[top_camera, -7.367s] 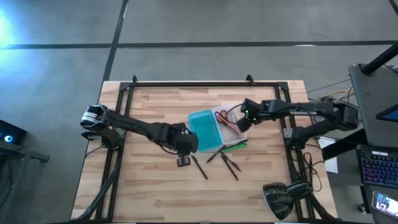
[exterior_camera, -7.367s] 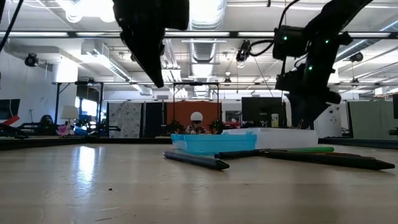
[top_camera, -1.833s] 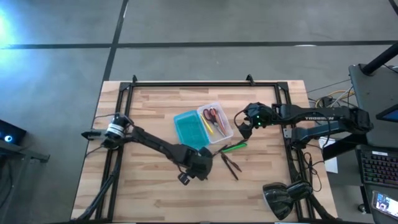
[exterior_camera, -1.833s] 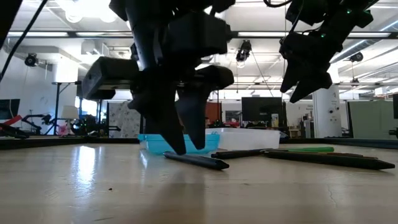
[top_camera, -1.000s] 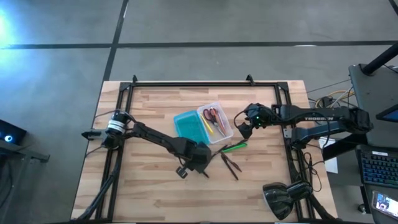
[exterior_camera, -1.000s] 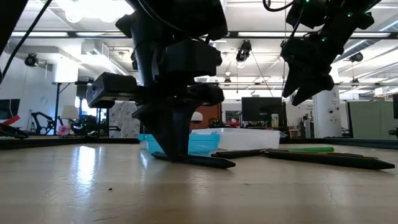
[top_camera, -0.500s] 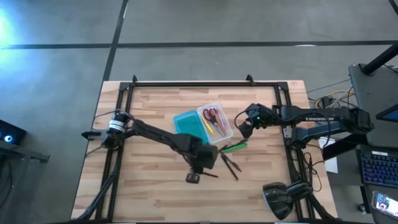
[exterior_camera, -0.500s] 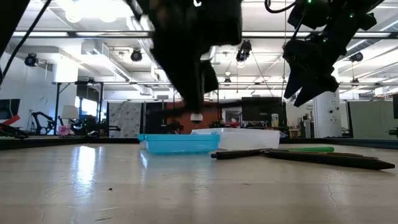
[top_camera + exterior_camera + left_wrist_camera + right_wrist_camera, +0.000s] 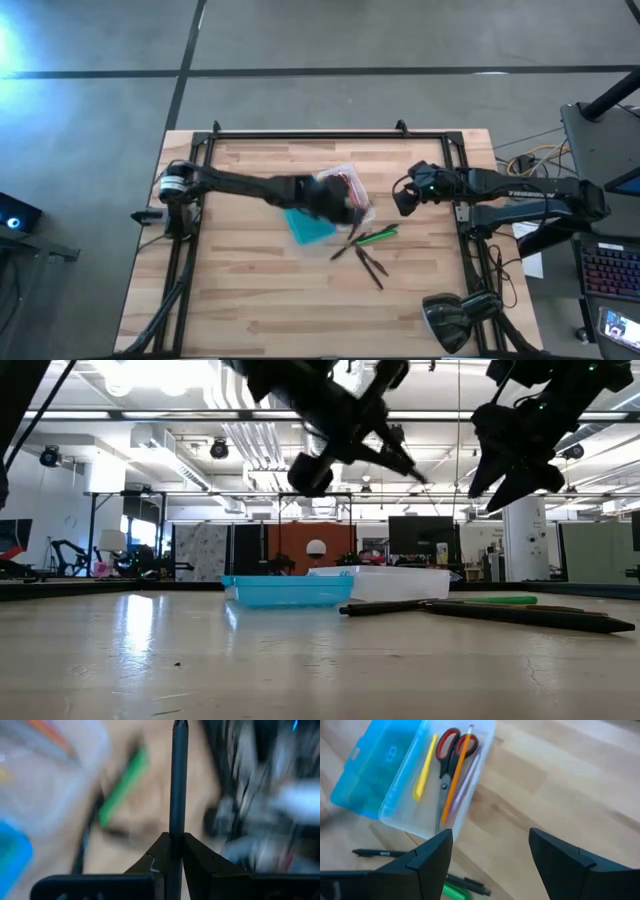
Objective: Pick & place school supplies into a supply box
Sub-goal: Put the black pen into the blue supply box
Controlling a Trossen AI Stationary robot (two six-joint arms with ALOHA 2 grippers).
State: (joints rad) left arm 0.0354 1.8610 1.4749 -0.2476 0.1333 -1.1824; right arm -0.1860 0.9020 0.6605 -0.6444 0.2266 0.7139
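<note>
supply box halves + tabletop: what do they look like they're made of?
Clear tray half: looks like translucent plastic; the scissors and pencils inside show through its wall.
Blue lid half: probably the same plastic, tinted teal, faintly see-through, with a moulded latch tab.
Table: light wood, apparently butcher-block; strip joints and grain show, somewhat glossy finish.

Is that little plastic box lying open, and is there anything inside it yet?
Open, partly filled: the pencil case lies with its blue lid folded flat beside the clear tray, which holds red-handled scissors, a yellow pencil and an orange pencil.
</note>
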